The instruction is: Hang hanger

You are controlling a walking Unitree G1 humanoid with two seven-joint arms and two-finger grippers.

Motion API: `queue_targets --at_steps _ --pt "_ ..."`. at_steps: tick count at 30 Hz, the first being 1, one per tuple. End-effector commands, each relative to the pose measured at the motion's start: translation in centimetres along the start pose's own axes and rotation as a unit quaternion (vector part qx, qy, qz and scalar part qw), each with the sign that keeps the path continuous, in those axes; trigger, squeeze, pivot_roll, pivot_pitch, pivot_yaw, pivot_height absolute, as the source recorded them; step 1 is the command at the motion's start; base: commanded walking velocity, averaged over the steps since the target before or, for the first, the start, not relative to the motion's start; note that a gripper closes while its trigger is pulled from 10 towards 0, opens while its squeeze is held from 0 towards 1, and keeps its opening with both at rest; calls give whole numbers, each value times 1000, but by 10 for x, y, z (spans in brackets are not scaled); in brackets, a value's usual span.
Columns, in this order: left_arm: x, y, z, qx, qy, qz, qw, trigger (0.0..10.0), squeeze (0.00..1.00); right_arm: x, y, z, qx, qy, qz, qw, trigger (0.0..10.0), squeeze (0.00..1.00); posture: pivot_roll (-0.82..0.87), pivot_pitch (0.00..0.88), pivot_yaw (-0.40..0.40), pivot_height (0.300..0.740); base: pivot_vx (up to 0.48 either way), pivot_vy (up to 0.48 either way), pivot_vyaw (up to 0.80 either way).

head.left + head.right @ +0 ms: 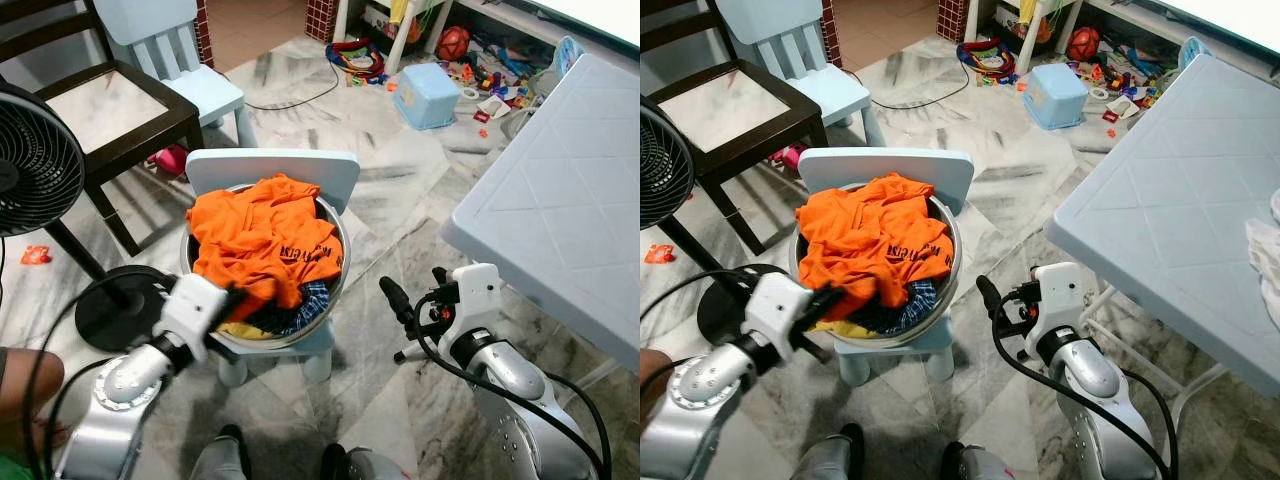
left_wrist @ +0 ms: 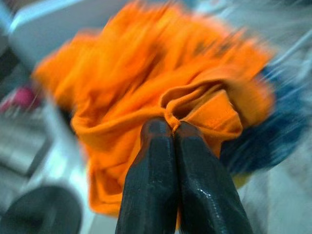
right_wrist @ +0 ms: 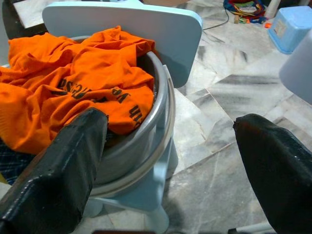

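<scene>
In the middle of the head views a round silver metal basin point(image 1: 335, 262) sits on the seat of a small pale blue plastic child chair point(image 1: 272, 172). The basin is heaped with laundry: a bright orange T-shirt with dark printed letters point(image 1: 262, 238) lies on top, and a blue checked cloth point(image 1: 303, 305) shows under it at the lower edge.

The left gripper point(image 2: 173, 127) is at the lower left side of the basin, at the front edge of the heap. In its wrist view the two black fingers are pressed together, and a fold of the orange T-shirt is pinched between their tips. This view is blurred, so I cannot tell more about the fold.

The right gripper point(image 3: 170, 146) is in the lower right part of the head views, just beside the chair and apart from the basin. Its fingers stand wide apart with nothing between them, and in its wrist view they frame the rim of the basin and the chair back.

I can make out no hanger among the things here; it may be hidden.

At the right edge stands a pale blue plastic table with a diamond pattern point(image 1: 560, 200). At the left edge is a black standing fan point(image 1: 35, 170), with a dark wooden chair point(image 1: 110, 110) in the upper left. The floor is of grey marble tiles point(image 1: 400, 190), and coloured toys point(image 1: 470, 70) lie scattered at the upper right.
</scene>
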State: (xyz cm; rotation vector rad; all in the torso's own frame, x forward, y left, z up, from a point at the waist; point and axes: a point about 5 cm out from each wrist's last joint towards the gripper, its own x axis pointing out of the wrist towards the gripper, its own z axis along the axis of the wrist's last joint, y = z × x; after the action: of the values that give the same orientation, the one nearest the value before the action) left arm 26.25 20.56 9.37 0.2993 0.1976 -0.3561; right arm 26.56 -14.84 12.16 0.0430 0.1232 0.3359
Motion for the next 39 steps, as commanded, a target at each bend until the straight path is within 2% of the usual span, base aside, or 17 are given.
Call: queue_targets --at_steps 1,2,3,4,8,9,10,11,15,18,22,25,29,35,39 --pt "-1 5 -12 -12 29 23 999 0 0 -3 0 -3 -1 5 -3 1000 10000 0 42 195 -112 740 0 0 0" --pt "0 7 -13 -16 31 28 999 0 0 -4 0 -4 -1 6 -2 1000 10000 0 42 195 -112 740 0 0 0" --pt "1 9 -17 -25 41 37 998 4588 0 -4 -2 -4 -2 7 -4 1000 10000 0 42 196 -114 740 0 0 0" --pt "5 12 -23 -33 56 46 997 10000 0 -5 -4 -5 -3 9 -6 1000 10000 0 42 198 -115 740 0 0 0" --pt "15 18 -30 -62 74 73 993 10000 0 -4 -5 -3 -6 8 -7 1000 10000 0 32 197 -115 740 0 0 0" --pt "18 19 -30 -65 73 80 992 10000 478 -4 -4 -3 -7 7 -7 1000 10000 0 29 196 -114 740 0 0 0" --pt "20 20 -29 -66 71 85 992 10000 478 -3 -4 -2 -7 6 -7 1000 10000 0 28 196 -114 740 0 0 0" --pt "23 20 -27 -66 68 84 992 10000 1000 -4 -4 -1 -8 5 -7 1000 10000 0 30 198 -113 740 0 0 0" --pt "29 17 -20 -44 64 72 994 10000 1000 -6 -5 -4 -9 7 -10 1000 10000 0 28 198 -109 740 0 0 0" --pt "28 14 -20 -40 78 73 994 10000 1000 -6 -4 -3 -10 7 -12 1000 10000 0 27 198 -105 740 0 0 0" --pt "20 -1 -16 -26 85 66 994 10000 1000 -6 -5 -4 -11 6 -14 1000 10000 0 36 196 -102 740 0 0 0" --pt "17 -7 -15 -24 85 62 994 10000 1000 -6 -5 -4 -11 6 -15 1000 10000 0 38 195 -103 740 0 0 0" --pt "12 -9 -12 -49 85 65 993 10000 1000 -4 -4 -4 -10 5 -12 1000 10000 0 45 191 -106 740 0 0 0" --pt "6 -14 -13 -40 97 59 993 10000 1000 -3 -6 -2 -12 4 -13 1000 10000 0 46 188 -104 740 0 0 0" --pt "-5 -21 -13 -36 96 63 993 10000 1000 -4 -7 -2 -13 4 -14 1000 10000 0 52 196 -105 740 0 0 0"
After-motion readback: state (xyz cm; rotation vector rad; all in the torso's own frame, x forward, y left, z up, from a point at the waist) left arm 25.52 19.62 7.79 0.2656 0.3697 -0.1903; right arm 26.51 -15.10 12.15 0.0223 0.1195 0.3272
